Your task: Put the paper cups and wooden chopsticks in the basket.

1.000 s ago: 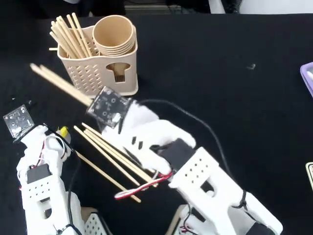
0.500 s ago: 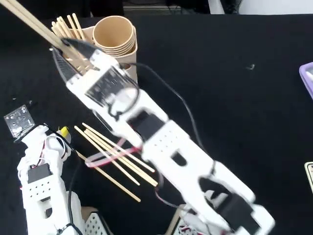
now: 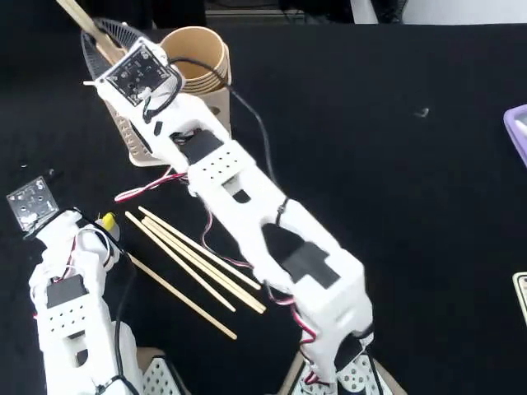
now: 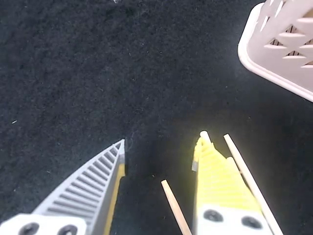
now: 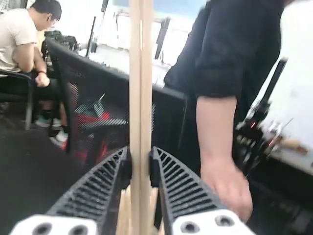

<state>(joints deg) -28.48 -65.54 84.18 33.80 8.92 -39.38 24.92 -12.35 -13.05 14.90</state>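
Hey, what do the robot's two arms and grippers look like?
The left arm and right arm are white plastic with hole-patterned panels, black motors, red and white wires. Each adds a black cable. Left gripper: one grey ribbed finger, one yellow. Right gripper: two dark ribbed fingers.

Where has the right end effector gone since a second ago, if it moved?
Yes. The right end effector, shut on chopsticks, went from in front of the basket to over it.

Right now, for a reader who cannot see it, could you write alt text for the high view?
The right gripper, stretched over the beige basket, grips a pair of chopsticks beside the stacked paper cups inside it. Several loose chopsticks lie on the black table, next to the left arm.
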